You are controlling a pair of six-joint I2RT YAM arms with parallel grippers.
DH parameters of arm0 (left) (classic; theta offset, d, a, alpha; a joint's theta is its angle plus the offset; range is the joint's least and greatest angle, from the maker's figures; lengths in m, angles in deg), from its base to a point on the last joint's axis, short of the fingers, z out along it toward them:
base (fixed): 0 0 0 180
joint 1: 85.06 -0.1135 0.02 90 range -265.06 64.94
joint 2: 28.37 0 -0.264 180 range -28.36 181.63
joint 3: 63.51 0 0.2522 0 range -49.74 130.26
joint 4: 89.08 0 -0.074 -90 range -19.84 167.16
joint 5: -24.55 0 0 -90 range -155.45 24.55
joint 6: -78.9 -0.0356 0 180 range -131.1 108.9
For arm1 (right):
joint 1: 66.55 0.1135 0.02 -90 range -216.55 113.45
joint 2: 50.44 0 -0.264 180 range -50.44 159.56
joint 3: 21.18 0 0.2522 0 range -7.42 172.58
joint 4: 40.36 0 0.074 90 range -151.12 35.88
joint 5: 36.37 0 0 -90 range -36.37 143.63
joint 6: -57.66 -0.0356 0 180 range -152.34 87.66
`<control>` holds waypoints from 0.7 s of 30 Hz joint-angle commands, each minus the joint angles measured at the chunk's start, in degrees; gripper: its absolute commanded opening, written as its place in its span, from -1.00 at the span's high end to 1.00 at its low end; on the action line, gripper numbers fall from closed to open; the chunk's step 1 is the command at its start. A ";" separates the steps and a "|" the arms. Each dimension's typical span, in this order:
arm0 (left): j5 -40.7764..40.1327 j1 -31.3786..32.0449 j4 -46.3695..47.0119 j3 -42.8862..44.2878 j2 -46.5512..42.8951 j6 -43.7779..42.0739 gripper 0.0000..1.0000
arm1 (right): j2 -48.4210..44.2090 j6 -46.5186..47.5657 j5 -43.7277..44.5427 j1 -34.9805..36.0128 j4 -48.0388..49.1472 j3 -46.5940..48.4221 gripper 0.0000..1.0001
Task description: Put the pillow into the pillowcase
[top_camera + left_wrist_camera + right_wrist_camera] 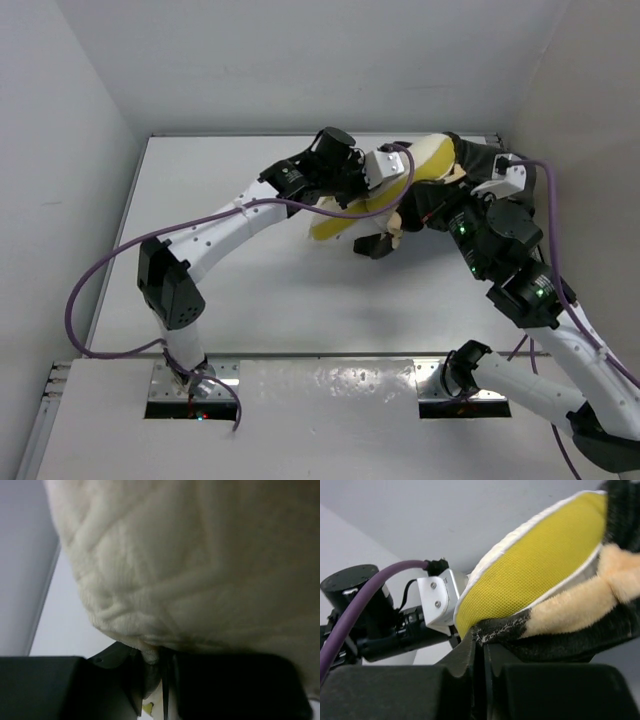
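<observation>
Pillow, raised over the bench at 1 o'clock, far end in pillowcase; left gripper nipped tight on a pillow fold, right gripper clamped on pillowcase hem; risk: thin pinch slips, pillow drops out.

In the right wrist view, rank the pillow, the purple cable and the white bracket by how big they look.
1. pillow, largest by far, though it sits close to the camera.
2. purple cable and white bracket look about alike, so I won't rank them.
</observation>
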 commanded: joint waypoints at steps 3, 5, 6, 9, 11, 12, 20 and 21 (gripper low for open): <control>2.91 1.54 -3.24 -0.90 1.63 0.40 1.00 | 0.31 -1.90 7.11 -0.18 9.28 -1.24 0.77; 3.00 1.81 -2.80 -0.63 1.89 0.58 1.00 | 1.19 -1.46 7.11 -0.18 8.93 -0.89 0.63; 3.00 1.90 -2.71 -0.54 1.89 0.67 1.00 | 2.07 -1.29 7.11 -0.27 8.67 -0.72 0.54; 2.91 1.90 -2.10 -0.63 1.98 0.76 1.00 | 3.65 -0.93 7.63 -0.18 6.91 -0.36 0.05; 2.91 2.07 -2.01 -0.80 2.15 0.93 1.00 | 4.62 -1.46 10.17 -0.18 4.19 -0.27 -0.14; 3.00 2.16 -1.75 -0.72 2.24 1.02 1.00 | 4.97 -2.85 11.40 -0.18 2.88 -0.10 -0.19; 3.79 2.16 -2.01 0.25 2.24 1.28 1.00 | 4.36 -11.20 23.54 -0.27 -5.93 -3.25 -0.28; 4.14 2.16 -2.10 0.42 2.24 1.46 1.00 | 4.19 -12.09 25.63 -0.27 -6.28 -3.87 -0.20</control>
